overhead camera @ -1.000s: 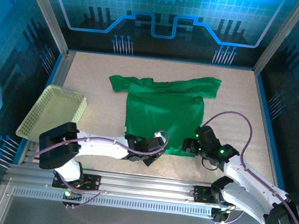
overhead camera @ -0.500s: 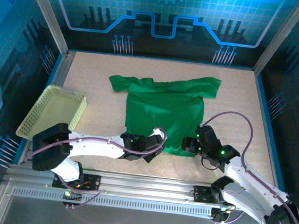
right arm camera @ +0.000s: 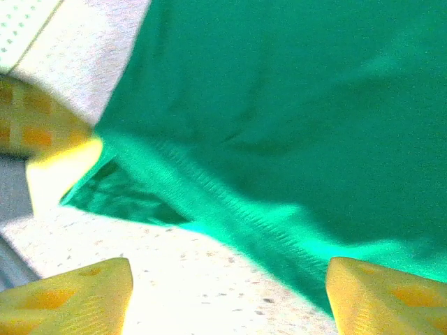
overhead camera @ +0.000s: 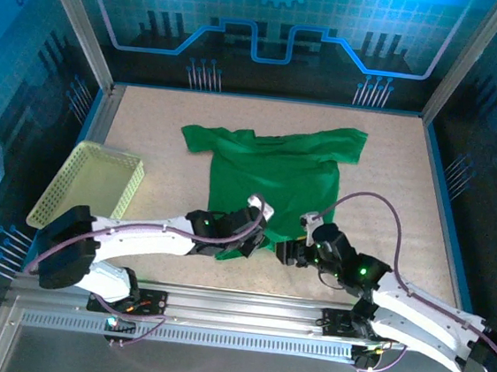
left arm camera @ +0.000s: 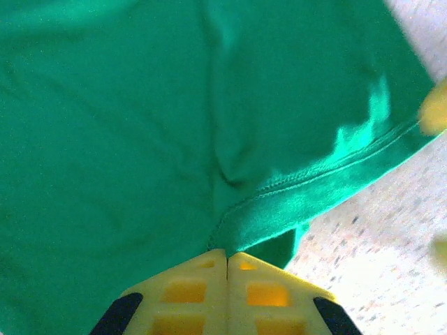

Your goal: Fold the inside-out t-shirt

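Inside-out t-shirt, plain bright-green soft fabric, lies spread on speckled beige counter. Step: first grasp. Left pincer clenched on near hem; right pincer released, astride it. Next req.: right closes, both lift.

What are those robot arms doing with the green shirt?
They are starting to fold the green t-shirt, which lies spread flat on the table. The left arm has its jaws shut on the shirt's near hem. The right arm is beside it at the same hem with its jaws open, not gripping yet. A yellow basket sits off to the left.
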Robot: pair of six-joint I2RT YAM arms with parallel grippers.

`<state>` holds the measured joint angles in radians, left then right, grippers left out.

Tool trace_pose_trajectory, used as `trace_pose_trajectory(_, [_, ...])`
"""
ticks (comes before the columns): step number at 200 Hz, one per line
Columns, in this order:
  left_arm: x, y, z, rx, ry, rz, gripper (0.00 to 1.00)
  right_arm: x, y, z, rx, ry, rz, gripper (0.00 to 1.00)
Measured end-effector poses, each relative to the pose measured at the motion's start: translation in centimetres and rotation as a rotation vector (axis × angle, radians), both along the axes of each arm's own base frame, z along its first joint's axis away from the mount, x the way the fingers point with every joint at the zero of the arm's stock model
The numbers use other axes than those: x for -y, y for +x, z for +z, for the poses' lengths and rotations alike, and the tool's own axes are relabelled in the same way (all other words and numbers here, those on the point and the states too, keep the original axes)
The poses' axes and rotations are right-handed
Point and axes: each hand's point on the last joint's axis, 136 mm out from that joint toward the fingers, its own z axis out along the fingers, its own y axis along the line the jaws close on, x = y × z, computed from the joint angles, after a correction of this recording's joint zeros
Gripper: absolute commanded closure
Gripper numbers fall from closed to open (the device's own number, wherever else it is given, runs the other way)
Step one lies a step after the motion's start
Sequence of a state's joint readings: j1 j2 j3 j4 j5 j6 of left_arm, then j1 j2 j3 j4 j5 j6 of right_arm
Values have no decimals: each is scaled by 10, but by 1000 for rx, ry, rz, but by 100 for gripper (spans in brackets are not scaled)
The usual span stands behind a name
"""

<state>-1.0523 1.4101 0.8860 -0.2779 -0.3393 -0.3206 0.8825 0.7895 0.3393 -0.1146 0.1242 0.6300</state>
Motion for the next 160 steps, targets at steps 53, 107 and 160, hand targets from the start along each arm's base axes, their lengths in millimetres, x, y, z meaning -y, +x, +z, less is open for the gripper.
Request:
trace_pose_trajectory(53, [21,11,51,18,-187,-17,100,-38,-10,4,197,22,118,30])
trace_pose_trajectory(107, [22,17,74,23,-252,-20,100,-59,5,-5,318,-35,149,32])
trace_pose_trajectory(160, [15,22,96,44,-306,-13,100,-75,3,-25,352,-92,233,32])
